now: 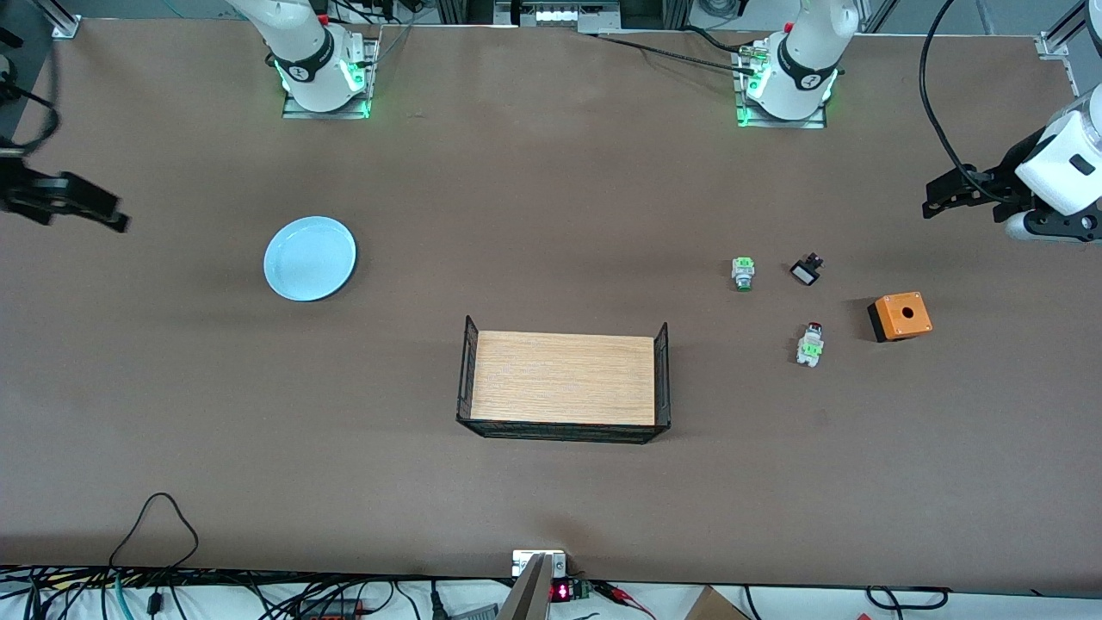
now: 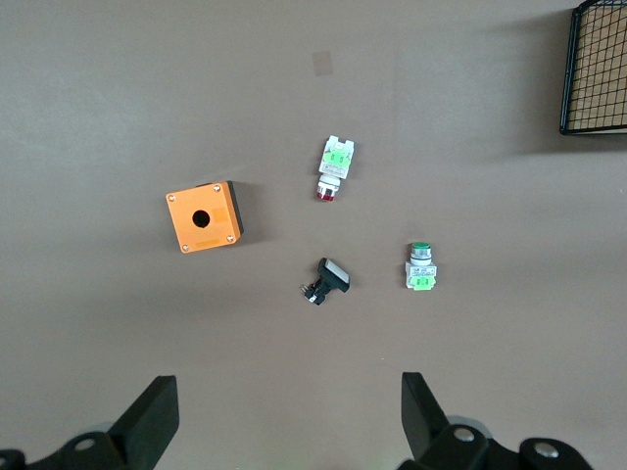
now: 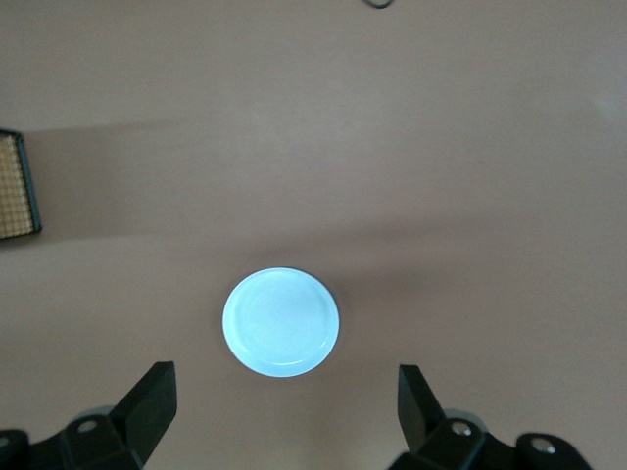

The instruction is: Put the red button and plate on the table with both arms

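The red button (image 1: 810, 343) lies on its side on the brown table (image 1: 551, 189) toward the left arm's end, and it also shows in the left wrist view (image 2: 333, 168). The pale-blue plate (image 1: 310, 258) rests flat on the table toward the right arm's end, and its round face fills the middle of the right wrist view (image 3: 281, 322). My left gripper (image 1: 947, 194) hangs open over the table's edge at the left arm's end, holding nothing (image 2: 289, 397). My right gripper (image 1: 82, 202) hangs open over the table's edge at the right arm's end, also holding nothing (image 3: 284, 384).
A wooden tray with black wire ends (image 1: 564, 379) stands mid-table, nearer the front camera. Around the red button lie a green-capped switch (image 1: 743, 273), a small black switch (image 1: 806, 272) and an orange box with a hole (image 1: 900, 315). Cables trail along the table's front edge.
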Robot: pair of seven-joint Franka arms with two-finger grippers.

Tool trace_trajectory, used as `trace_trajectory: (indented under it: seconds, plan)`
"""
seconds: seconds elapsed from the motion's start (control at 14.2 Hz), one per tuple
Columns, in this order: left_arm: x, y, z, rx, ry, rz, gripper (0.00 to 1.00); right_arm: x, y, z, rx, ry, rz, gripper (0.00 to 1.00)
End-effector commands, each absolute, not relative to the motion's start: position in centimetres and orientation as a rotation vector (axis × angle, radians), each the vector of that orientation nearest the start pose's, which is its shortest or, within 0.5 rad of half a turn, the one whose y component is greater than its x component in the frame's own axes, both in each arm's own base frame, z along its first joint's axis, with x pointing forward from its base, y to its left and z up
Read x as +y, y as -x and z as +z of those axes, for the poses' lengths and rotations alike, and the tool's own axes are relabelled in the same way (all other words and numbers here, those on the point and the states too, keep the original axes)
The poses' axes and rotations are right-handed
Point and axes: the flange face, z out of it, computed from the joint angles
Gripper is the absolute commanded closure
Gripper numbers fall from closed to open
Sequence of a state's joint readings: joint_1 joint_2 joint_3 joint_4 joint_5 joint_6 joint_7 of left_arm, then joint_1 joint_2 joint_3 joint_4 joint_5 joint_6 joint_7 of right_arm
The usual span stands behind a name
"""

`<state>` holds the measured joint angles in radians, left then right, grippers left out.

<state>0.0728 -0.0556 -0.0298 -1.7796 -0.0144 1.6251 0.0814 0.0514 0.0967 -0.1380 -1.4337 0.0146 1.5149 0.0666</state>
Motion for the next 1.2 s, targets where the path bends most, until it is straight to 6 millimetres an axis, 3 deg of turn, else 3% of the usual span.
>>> trace_trajectory:
  seconds: [0.0,0.21,0.56,1.13]
  plan:
    - [2.2,-53.5,56.4,0.052,3.17,0.165,0.0,-5.6,-56.9,62.9,0.279,3.135,0.056,0.0]
    - [2.2,-53.5,56.5,0.052,3.17,0.162,0.0,-5.5,-55.1,61.3,0.119,3.132,0.016,0.0]
    - [2.2,-53.5,56.4,0.052,3.17,0.165,0.0,-4.8,-54.9,63.6,0.094,3.138,0.005,0.0]
    - [2.2,-53.5,56.5,0.052,3.17,0.162,0.0,-4.2,-55.1,63.9,0.089,3.133,-0.005,0.0]
